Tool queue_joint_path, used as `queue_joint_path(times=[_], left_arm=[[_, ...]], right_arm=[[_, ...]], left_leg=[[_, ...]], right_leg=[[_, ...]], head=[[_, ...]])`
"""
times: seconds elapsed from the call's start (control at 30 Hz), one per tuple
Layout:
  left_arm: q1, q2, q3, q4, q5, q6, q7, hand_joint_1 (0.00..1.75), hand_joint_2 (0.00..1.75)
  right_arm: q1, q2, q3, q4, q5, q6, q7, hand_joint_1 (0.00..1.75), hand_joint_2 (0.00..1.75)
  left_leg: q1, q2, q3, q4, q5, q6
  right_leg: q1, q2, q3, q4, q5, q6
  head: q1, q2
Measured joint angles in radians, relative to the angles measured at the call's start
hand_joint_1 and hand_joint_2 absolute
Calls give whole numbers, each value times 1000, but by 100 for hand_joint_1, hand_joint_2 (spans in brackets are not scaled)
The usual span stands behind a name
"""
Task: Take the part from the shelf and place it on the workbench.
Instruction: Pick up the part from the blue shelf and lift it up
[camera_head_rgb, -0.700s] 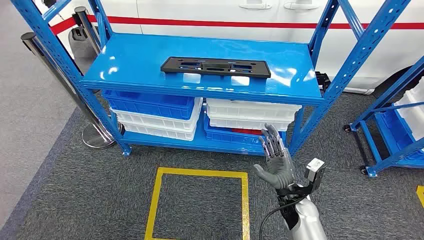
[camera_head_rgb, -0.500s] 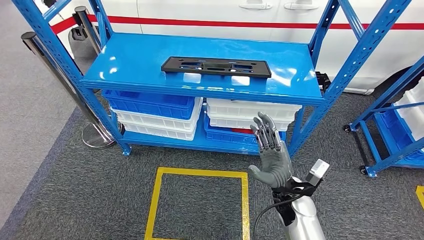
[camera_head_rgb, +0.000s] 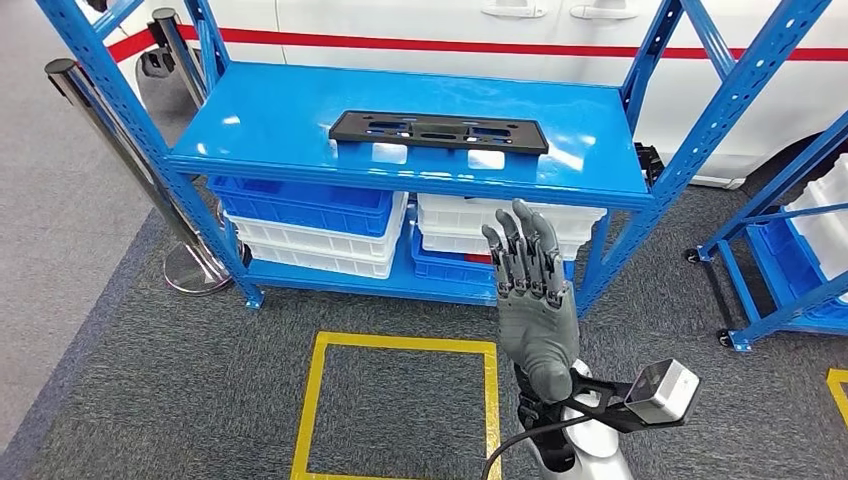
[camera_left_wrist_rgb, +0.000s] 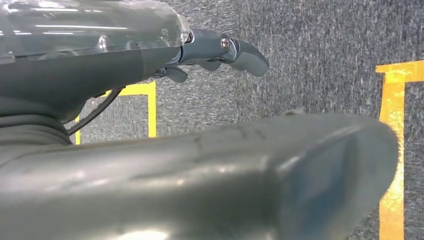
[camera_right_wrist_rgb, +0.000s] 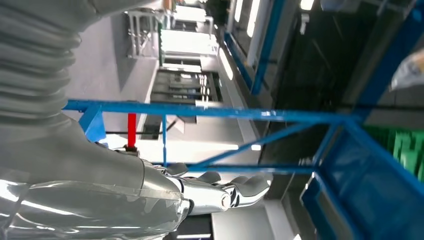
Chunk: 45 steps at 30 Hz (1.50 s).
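Head view gave you one black part (camera_head_rgb: 438, 132) lying flat on the blue shelf (camera_head_rgb: 300, 120) at upper centre, six bins (camera_head_rgb: 310, 215) beneath, your right hand (camera_head_rgb: 532, 300) empty, fingers spread, lower centre-right; left hand (camera_left_wrist_rgb: 220, 50) empty, fingers slightly curled.

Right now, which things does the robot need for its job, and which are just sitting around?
For the job:
black part lying flat on the blue shelf
right hand, open, raised below the shelf edge

Just sitting around:
blue and white bins stacked underneath
yellow floor square
metal post
white car behind
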Motion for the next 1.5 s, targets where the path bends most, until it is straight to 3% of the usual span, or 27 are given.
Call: queue_joint_path(times=[0.07,0.1,0.17,0.23,0.3,0.37,0.4,0.43,0.47,0.53,0.6,0.7,0.77,0.83,0.9,0.93,0.97,1.03,1.1,1.17,1.27,1.33,1.4,1.43,1.47,1.5], left_arm=[[-3,-3,3,2,-4,-6,-6,0,0],[-4,-4,4,3,-5,-8,-9,0,0],[-6,-4,8,3,-5,-11,-11,0,0],[-7,-4,10,4,-6,-11,-12,0,0],[-9,-4,12,4,-7,-8,-11,0,0],[-11,-4,13,4,-8,-5,-6,0,0],[-11,-4,14,4,-9,-4,-4,0,0],[-10,-4,14,4,-11,-2,0,0,0],[-10,-4,14,4,-13,0,2,0,0],[-10,-5,14,4,-17,4,6,0,0],[-13,-5,14,4,-21,8,9,0,0],[-13,-6,14,5,-26,14,14,0,0],[-13,-7,14,5,-29,15,16,0,0],[-14,-7,14,5,-32,15,17,0,0],[-15,-8,14,5,-35,15,19,0,0],[-15,-9,14,5,-37,15,21,0,0],[-14,-9,14,5,-38,15,23,0,0],[-15,-11,14,5,-39,15,24,0,0],[-16,-16,14,6,-40,15,25,0,0],[-18,-20,14,7,-41,14,26,0,0],[-20,-18,14,8,-43,14,27,0,0],[-23,-18,14,8,-44,14,27,0,0],[-24,-18,14,8,-45,14,28,0,0],[-22,-18,14,8,-46,14,28,0,0],[-21,-18,14,8,-46,14,28,0,0],[-20,-18,14,8,-46,14,29,0,0]], right_arm=[[5,-4,14,-6,-16,-40,11,0,0],[9,-6,18,-8,-21,-50,16,0,0],[21,-8,24,-12,-31,-62,27,0,0],[28,-9,28,-17,-43,-65,35,0,0],[31,-9,30,-20,-55,-65,47,0,0],[37,-10,30,-22,-65,-68,64,0,0],[41,-10,30,-21,-68,-70,73,0,0],[44,-10,29,-21,-71,-73,80,0,0],[45,-10,30,-21,-74,-74,86,0,0],[46,-10,30,-21,-80,-76,94,0,0],[46,-10,31,-22,-87,-75,99,0,0],[46,-11,32,-24,-98,-73,108,0,0],[45,-12,33,-26,-105,-70,113,0,0],[44,-13,34,-29,-110,-69,115,0,0],[44,-14,34,-31,-116,-68,119,0,0],[44,-14,34,-31,-118,-68,122,0,0],[44,-15,34,-31,-120,-68,124,0,0],[42,-16,34,-34,-122,-68,127,0,0],[38,-16,34,-37,-124,-68,128,0,0],[33,-16,34,-40,-124,-68,129,0,0],[29,-15,35,-45,-125,-68,131,0,0],[25,-15,36,-48,-126,-68,132,0,0],[23,-15,37,-49,-126,-68,135,0,0],[24,-15,37,-49,-126,-68,136,0,0],[24,-15,37,-49,-126,-68,137,0,0],[25,-15,38,-49,-126,-68,137,0,0]], left_leg=[[-2,-2,-2,4,-4,-7],[-2,-3,-5,6,-5,-12],[0,-5,-10,6,-5,-24],[1,0,-13,13,-13,-35],[3,16,-45,83,-54,-46],[11,28,-110,209,-108,-56],[15,30,-137,258,-121,-61],[19,32,-149,275,-116,-65],[23,34,-142,254,-91,-68],[28,41,-84,131,-23,-72],[24,45,-39,35,4,-64],[18,40,-33,15,-1,-36],[18,38,-24,12,1,-21],[16,38,-18,10,0,-11],[11,37,-16,11,-3,-4],[7,36,-14,12,-6,-2],[4,34,-10,12,-9,0],[-2,29,3,11,-19,0],[-6,26,12,12,-29,-5],[-6,24,16,16,-33,-15],[-8,26,20,52,-42,-31],[-1,30,-23,137,-82,-41],[9,32,-99,249,-128,-56],[14,34,-127,278,-134,-62],[19,36,-140,275,-118,-67],[24,38,-135,236,-80,-71]], right_leg=[[5,6,53,-125,52,-10],[8,9,65,-158,61,-13],[12,10,63,-169,60,-17],[6,6,68,-178,63,-25],[0,-3,75,-186,65,-35],[2,-12,76,-186,64,-40],[2,-15,76,-186,63,-40],[1,-17,76,-185,61,-39],[0,-19,76,-183,59,-36],[-4,-20,78,-177,53,-27],[-3,-21,78,-171,47,-14],[-2,-22,81,-165,54,10],[-5,-20,71,-135,40,18],[-4,-17,20,-38,-14,18],[1,-14,-55,86,-62,16],[3,-13,-78,115,-64,13],[5,-12,-83,106,-45,9],[13,-10,-40,-11,37,-9],[25,-7,7,-125,76,-29],[31,-5,21,-161,70,-43],[22,-7,54,-179,75,-54],[17,-11,74,-186,70,-58],[15,-12,81,-186,60,-58],[14,-11,85,-185,55,-56],[12,-10,91,-184,49,-53],[9,-9,99,-182,42,-48]], head=[[-1,0],[-1,0],[-1,0],[-2,0],[-7,0],[-11,0],[-11,0],[-11,0],[-11,0],[-11,0],[-11,0],[-11,0],[-10,0],[-9,0],[-9,0],[-9,0],[-9,0],[-9,0],[-11,0],[-13,0],[-16,0],[-22,0],[-25,0],[-25,0],[-25,0],[-25,0]])
